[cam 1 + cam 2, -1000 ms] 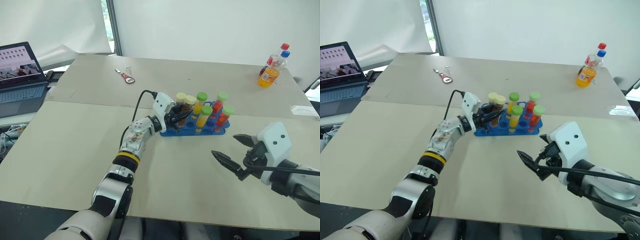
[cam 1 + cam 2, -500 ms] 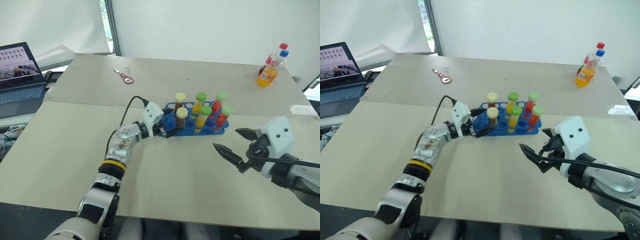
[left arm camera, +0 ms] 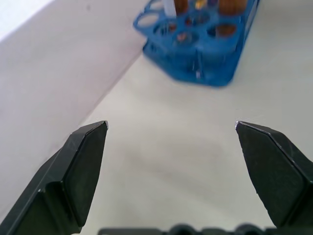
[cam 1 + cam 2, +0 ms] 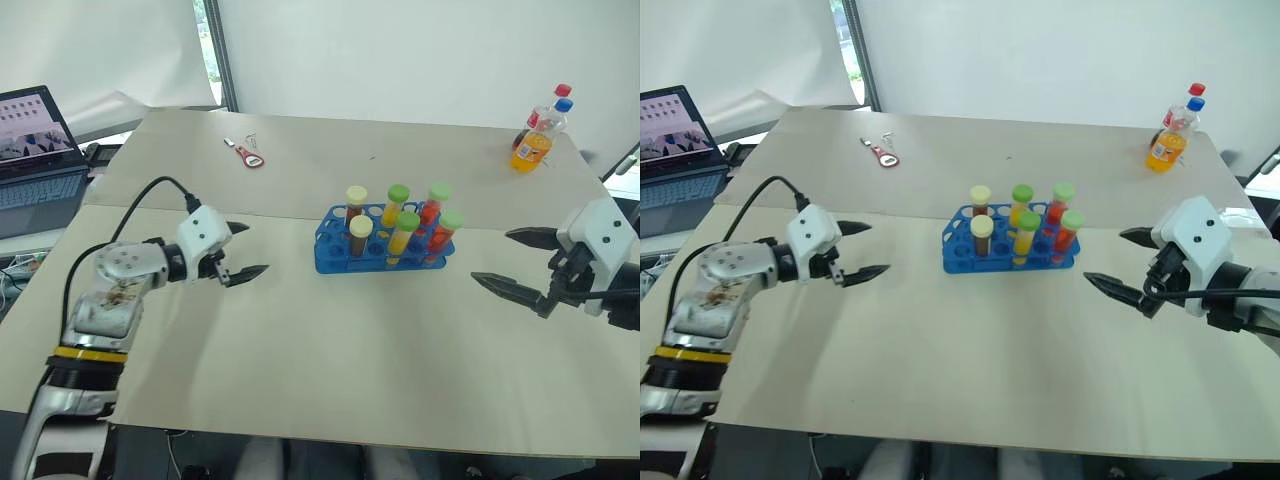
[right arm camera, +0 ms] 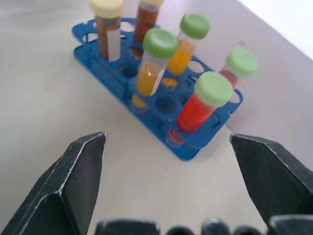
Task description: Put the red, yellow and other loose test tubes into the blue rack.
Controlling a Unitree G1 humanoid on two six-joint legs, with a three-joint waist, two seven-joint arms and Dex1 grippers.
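The blue rack (image 4: 332, 260) stands mid-table holding several upright test tubes: two brown ones with cream caps (image 4: 360, 234), two yellow ones with green caps (image 4: 405, 230) and two red ones with green caps (image 4: 448, 232). Every tube I see stands in the rack. My left gripper (image 4: 252, 249) hovers open and empty over the table, well left of the rack and pointing toward it. On the rack's other side, my right gripper (image 4: 491, 257) is also open and empty. From the right wrist the rack (image 5: 168, 125) lies ahead between the spread fingers (image 5: 80, 169).
A laptop (image 4: 38, 145) sits on a side table at far left. A red bottle opener (image 4: 250, 155) lies on the far table section, and an orange drink bottle (image 4: 539, 140) stands at the far right. A seam crosses the tabletop behind the rack.
My left gripper released a cream-capped brown tube into the rack's front row, opened, and pulled away to the left. My right gripper drew back to the right, still open.
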